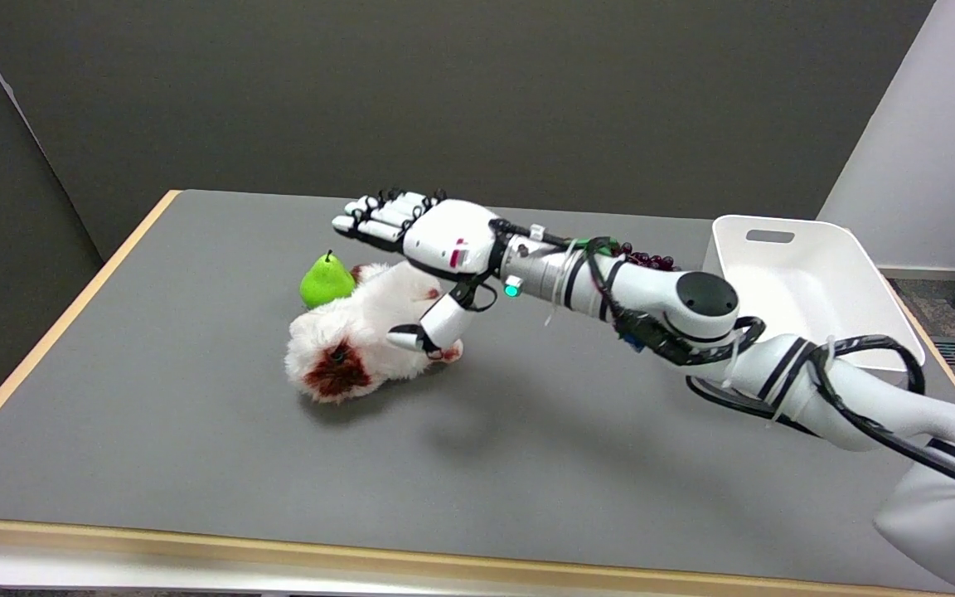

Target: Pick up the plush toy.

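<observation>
Head view of the work surface. The right arm (693,323), white with black cabling bound along it, reaches in from the lower right and extends across the grey bench (196,431) towards its centre-left. The right hand (432,249) is poised directly over the plush toy (361,332). Its fingers (378,217) are extended nearly straight and point to the picture's left, passing above the toy without closing on it. The thumb (432,327) hangs downward on the near side of the toy, its tip at or against the fur; contact cannot be confirmed from this angle. The hand is therefore spread apart and holds nothing.

The plush toy, white and fluffy with dark red patches, lies on its side on the bench, left of centre, resting fully on the surface. A green pear (327,280) stands just behind it on the far side, touching or nearly touching the fur, with its stem pointing up. A white bin (809,282) with a slot handle in its far wall sits at the right edge of the bench, well apart from the toy, partly hidden by the arm. The bench has a pale wooden rim.
</observation>
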Action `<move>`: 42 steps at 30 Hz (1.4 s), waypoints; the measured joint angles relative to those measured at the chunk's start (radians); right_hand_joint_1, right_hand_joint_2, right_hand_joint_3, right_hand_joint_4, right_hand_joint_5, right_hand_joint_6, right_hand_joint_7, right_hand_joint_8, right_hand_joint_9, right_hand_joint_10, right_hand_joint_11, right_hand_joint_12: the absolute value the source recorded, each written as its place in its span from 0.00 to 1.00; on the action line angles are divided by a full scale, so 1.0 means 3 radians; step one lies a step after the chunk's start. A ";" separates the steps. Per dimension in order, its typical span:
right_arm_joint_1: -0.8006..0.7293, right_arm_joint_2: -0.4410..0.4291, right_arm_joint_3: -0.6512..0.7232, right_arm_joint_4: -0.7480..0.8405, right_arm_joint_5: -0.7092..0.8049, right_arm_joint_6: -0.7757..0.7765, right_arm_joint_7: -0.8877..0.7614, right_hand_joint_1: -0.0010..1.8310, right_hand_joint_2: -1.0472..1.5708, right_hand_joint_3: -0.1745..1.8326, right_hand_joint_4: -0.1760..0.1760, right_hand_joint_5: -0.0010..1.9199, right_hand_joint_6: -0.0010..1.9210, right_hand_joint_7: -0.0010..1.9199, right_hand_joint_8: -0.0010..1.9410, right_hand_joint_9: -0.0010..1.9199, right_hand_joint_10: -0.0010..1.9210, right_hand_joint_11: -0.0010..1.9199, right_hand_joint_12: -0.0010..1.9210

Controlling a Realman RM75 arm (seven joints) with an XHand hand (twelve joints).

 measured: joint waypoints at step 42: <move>0.0079 -0.0802 0.0006 -0.1119 -0.0339 -0.0151 -0.0082 0.64 0.79 0.35 0.28 0.32 0.83 0.45 0.72 0.42 0.77 0.45 1.00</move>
